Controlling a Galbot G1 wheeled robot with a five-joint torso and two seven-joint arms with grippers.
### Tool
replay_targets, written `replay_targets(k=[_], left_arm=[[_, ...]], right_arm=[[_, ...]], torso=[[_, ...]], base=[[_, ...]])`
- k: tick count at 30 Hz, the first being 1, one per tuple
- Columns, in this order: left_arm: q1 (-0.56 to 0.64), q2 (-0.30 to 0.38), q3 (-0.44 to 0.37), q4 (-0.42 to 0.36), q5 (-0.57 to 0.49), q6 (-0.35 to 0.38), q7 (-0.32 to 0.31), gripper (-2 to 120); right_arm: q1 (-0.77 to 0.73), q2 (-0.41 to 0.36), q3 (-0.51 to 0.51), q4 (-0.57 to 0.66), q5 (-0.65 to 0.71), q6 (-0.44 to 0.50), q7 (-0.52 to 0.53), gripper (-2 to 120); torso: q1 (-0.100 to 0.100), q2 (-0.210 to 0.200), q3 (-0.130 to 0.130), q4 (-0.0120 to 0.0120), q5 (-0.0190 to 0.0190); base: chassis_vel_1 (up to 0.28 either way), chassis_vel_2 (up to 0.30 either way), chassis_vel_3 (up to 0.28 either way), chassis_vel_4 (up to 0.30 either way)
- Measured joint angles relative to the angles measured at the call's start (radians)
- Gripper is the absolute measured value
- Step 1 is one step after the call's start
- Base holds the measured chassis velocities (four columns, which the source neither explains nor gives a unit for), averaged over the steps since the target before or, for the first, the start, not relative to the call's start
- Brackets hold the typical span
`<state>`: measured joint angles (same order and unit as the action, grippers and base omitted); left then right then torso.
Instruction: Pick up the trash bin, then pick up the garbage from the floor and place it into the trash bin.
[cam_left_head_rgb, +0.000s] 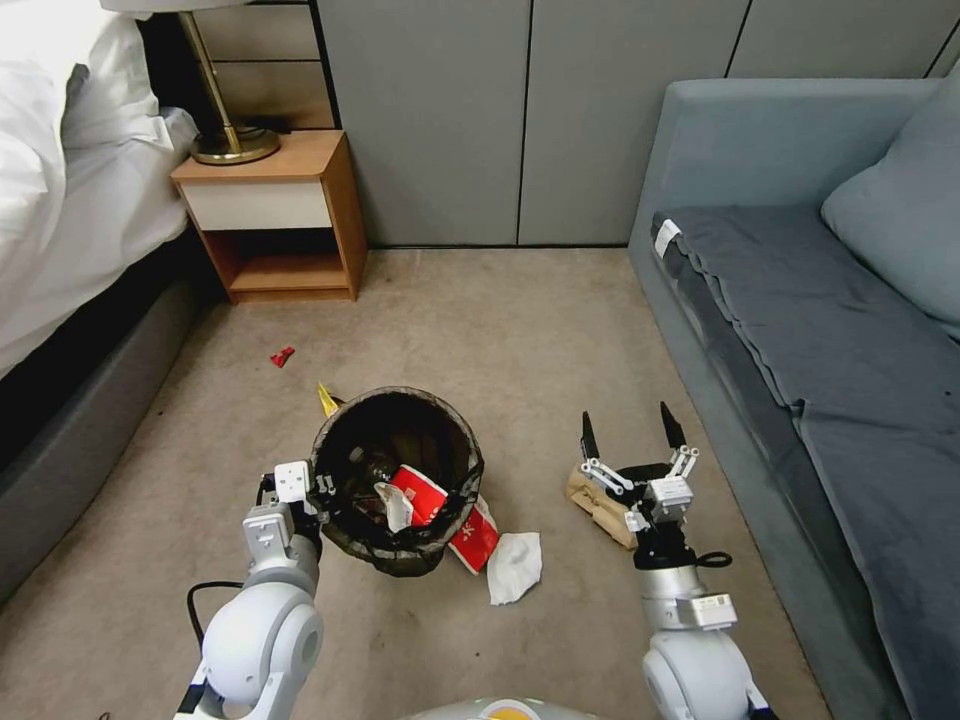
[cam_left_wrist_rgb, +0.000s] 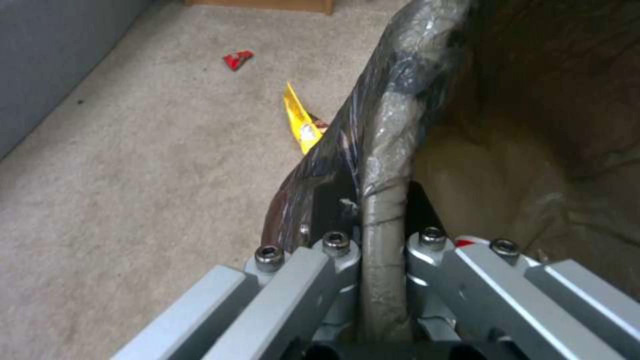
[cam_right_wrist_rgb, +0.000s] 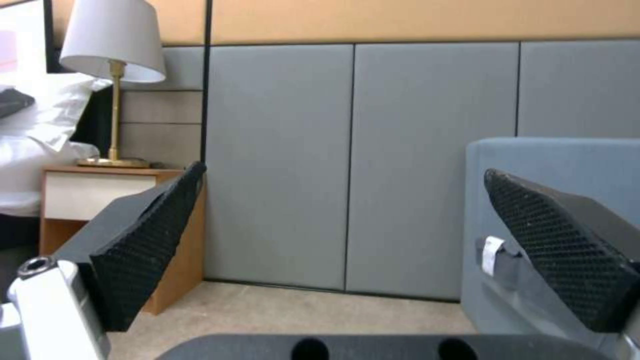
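Observation:
My left gripper (cam_left_head_rgb: 318, 488) is shut on the near-left rim of the trash bin (cam_left_head_rgb: 440, 405), which is lined with a dark bag. The left wrist view shows that gripper (cam_left_wrist_rgb: 375, 202) clamped on the bin rim (cam_left_wrist_rgb: 400, 100). A red-and-white wrapper (cam_left_head_rgb: 420, 495) lies inside the bin. On the carpet lie another red-and-white wrapper (cam_left_head_rgb: 477, 537), a white tissue (cam_left_head_rgb: 515, 567), a yellow foil wrapper (cam_left_head_rgb: 327, 398) (cam_left_wrist_rgb: 300, 125) and a red scrap (cam_left_head_rgb: 282, 356) (cam_left_wrist_rgb: 237, 59). My right gripper (cam_left_head_rgb: 632, 428) (cam_right_wrist_rgb: 345, 172) is open above a crumpled brown paper bag (cam_left_head_rgb: 598, 505).
A wooden nightstand (cam_left_head_rgb: 275, 215) with a brass lamp (cam_left_head_rgb: 230, 140) stands at the back left beside the bed (cam_left_head_rgb: 70, 190). A grey-blue sofa (cam_left_head_rgb: 800, 330) runs along the right. Grey wall panels (cam_left_head_rgb: 520, 120) close off the back. Open carpet lies between.

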<state>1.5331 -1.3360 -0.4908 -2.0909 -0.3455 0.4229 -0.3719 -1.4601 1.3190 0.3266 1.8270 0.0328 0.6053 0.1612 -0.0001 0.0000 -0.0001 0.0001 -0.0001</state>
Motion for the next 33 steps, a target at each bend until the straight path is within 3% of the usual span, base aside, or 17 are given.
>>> replay_targets(k=[4,6,11,12,14,18,21,27,33], left_arm=[[0.002,0.001,0.0,-0.003,0.0,0.0,0.0,0],[0.005,0.0,0.002,-0.005,0.002,-0.001,0.0,0],[0.007,-0.001,0.004,-0.007,0.002,-0.001,0.0,0],[0.008,-0.001,0.005,-0.011,0.003,-0.001,0.0,0],[0.008,-0.001,0.005,-0.012,0.003,-0.001,0.0,0],[0.011,0.008,0.002,-0.017,0.001,-0.001,0.001,0],[0.016,0.011,-0.001,-0.025,-0.001,-0.001,0.001,0],[0.024,0.008,-0.003,-0.029,0.001,-0.001,0.001,0],[0.025,0.003,-0.003,-0.029,0.004,-0.002,0.001,0]], right_arm=[[0.041,-0.023,0.008,-0.02,0.009,-0.074,-0.002,100],[0.064,-0.053,0.009,-0.036,0.037,-0.18,-0.043,100],[0.067,-0.064,0.006,-0.04,0.048,-0.218,-0.054,100],[0.068,-0.1,-0.007,-0.046,0.085,-0.345,-0.09,100],[0.068,-0.103,-0.008,-0.047,0.089,-0.357,-0.094,100],[0.095,-0.139,-0.043,-0.103,0.103,-0.464,-0.106,100],[0.17,-0.181,-0.095,-0.25,0.109,-0.539,-0.147,100],[0.259,-0.22,-0.121,-0.424,0.101,-0.579,-0.26,100],[0.371,-0.202,-0.127,-0.651,0.068,-0.507,-0.347,100]], torso=[[0.0,0.0,0.0,-0.0001,0.0001],[0.0,0.0,0.0,-0.0001,0.0001],[0.0,0.0,0.0,-0.0001,0.0001],[0.0,0.0,0.0,-0.0001,0.0002],[0.0,0.0,0.0,-0.0001,0.0001],[0.0,0.0,0.0,-0.0004,0.0005],[0.0,0.0,0.0,0.0,0.0002],[0.0,0.0,0.0,-0.0002,0.0],[0.0,0.0,0.0,-0.0002,0.0001]], base=[[0.015,-0.008,-0.01,0.014],[0.0,0.0,0.0,0.0],[0.0,0.0,0.0,0.0],[0.0,0.0,0.0,0.0],[0.0,0.0,0.0,0.0],[0.0,0.0,0.0,0.0],[0.0,0.0,0.0,0.0],[0.0,0.0,0.0,0.0],[0.0,0.0,0.0,0.0]])
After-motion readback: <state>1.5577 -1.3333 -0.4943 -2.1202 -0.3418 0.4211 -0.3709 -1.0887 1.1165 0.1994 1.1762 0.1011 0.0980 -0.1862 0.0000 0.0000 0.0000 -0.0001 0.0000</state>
